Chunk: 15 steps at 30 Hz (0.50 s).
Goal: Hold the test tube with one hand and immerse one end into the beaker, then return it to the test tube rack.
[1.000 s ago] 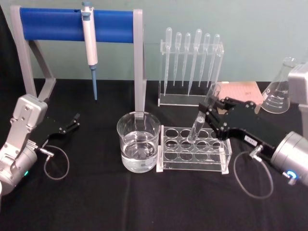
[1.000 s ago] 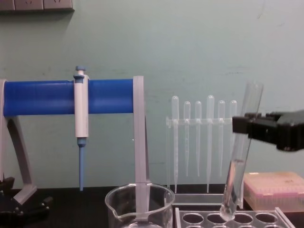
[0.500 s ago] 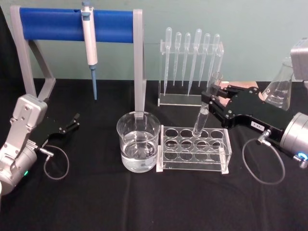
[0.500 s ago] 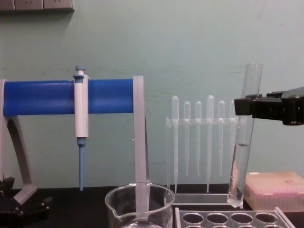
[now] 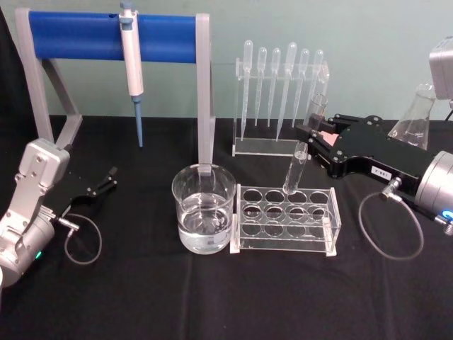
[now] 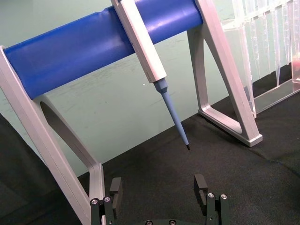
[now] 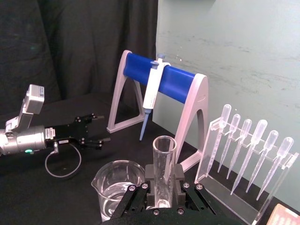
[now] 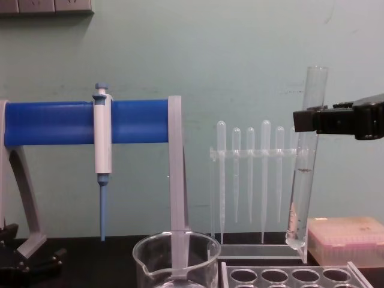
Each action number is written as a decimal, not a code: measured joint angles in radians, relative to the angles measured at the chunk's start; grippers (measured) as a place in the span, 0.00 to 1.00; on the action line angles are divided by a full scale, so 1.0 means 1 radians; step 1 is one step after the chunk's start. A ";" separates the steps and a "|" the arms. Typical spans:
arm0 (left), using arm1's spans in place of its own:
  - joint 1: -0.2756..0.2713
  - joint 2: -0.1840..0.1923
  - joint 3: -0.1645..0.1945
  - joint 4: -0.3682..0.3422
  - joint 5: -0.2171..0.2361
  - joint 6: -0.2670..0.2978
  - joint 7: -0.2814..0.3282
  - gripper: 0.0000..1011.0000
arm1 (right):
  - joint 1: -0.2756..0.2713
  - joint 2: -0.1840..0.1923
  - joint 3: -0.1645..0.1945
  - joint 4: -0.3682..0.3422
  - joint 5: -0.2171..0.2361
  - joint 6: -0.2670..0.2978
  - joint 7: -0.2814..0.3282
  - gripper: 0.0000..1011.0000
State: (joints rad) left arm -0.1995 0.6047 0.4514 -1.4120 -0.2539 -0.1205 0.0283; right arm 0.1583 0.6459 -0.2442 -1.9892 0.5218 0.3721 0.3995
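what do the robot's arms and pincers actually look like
Both match: the left pincer and right pincer are black, with flat fingers fixed by small screws, on silver-grey cylindrical wrists. A thin grey cable loops from a plug by each wrist, and each wrist has a small glowing light and a silver boxy module. The right pincer carries a small white label.

Room light bright and even, from above; no hard shadows anywhere. Black cloth on bench point(image 5: 212, 304) swallows light, shadows under things lost in it. Green wall point(image 8: 240, 48) lit flat, faint streaks. Thin white glints on beaker point(image 5: 204, 205) rim and water, also along test tube point(image 8: 305, 168) edges. Soft sheen along top of blue bar point(image 5: 92, 35). Dark curtain point(image 7: 70, 47) dim.
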 joint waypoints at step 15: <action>0.000 0.000 0.000 0.000 0.000 0.000 0.000 0.99 | -0.002 -0.002 0.002 0.000 -0.002 0.000 -0.001 0.24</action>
State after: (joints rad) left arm -0.1995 0.6047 0.4514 -1.4120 -0.2539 -0.1205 0.0283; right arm 0.1566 0.6441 -0.2424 -1.9890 0.5202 0.3721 0.3986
